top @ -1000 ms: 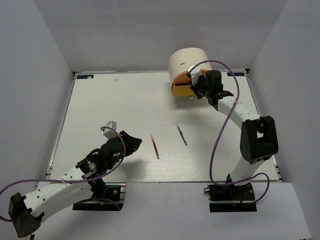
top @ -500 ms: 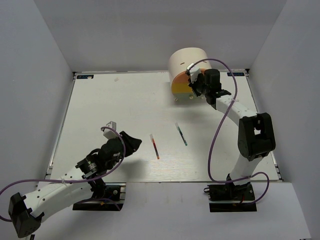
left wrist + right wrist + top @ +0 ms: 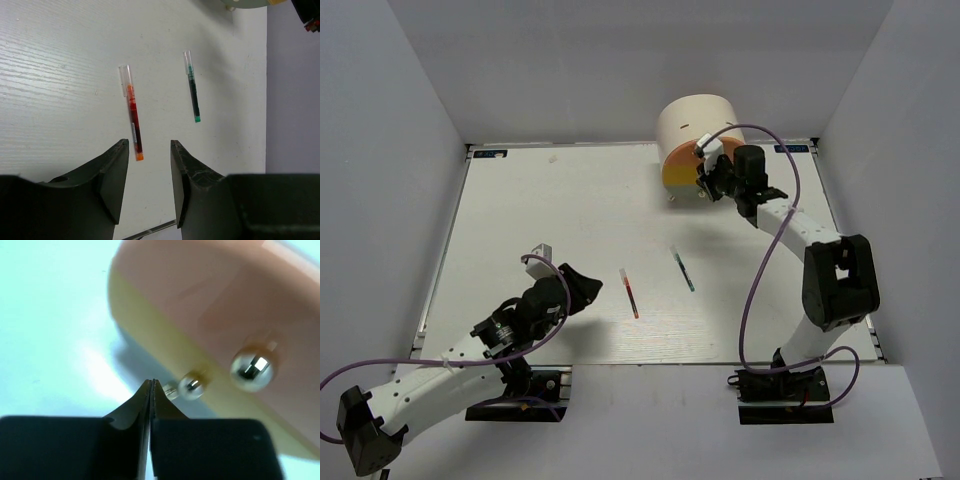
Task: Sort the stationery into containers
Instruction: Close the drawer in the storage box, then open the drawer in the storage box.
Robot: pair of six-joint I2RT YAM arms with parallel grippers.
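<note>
A red pen (image 3: 629, 292) and a green pen (image 3: 683, 269) lie apart on the white table. In the left wrist view the red pen (image 3: 133, 117) ends just ahead of my left gripper (image 3: 149, 142), and the green pen (image 3: 192, 90) lies further right. That gripper (image 3: 590, 285) is open and holds nothing. The cream desk unit (image 3: 695, 125) stands at the back. My right gripper (image 3: 705, 180) is shut and empty at its drawer fronts. Its tips (image 3: 151, 382) sit just beside the small knob (image 3: 192, 385) of the yellow drawer (image 3: 150, 330), below the pink drawer (image 3: 225, 300).
The table (image 3: 550, 200) is boxed in by grey walls on the left, back and right. Its near edge (image 3: 650, 362) runs just ahead of the arm bases. Purple cables loop beside both arms.
The yellow drawer stuck out of the unit a second ago and now sits pushed in. My right gripper moved toward the unit with it. The left arm and both pens stayed put.
</note>
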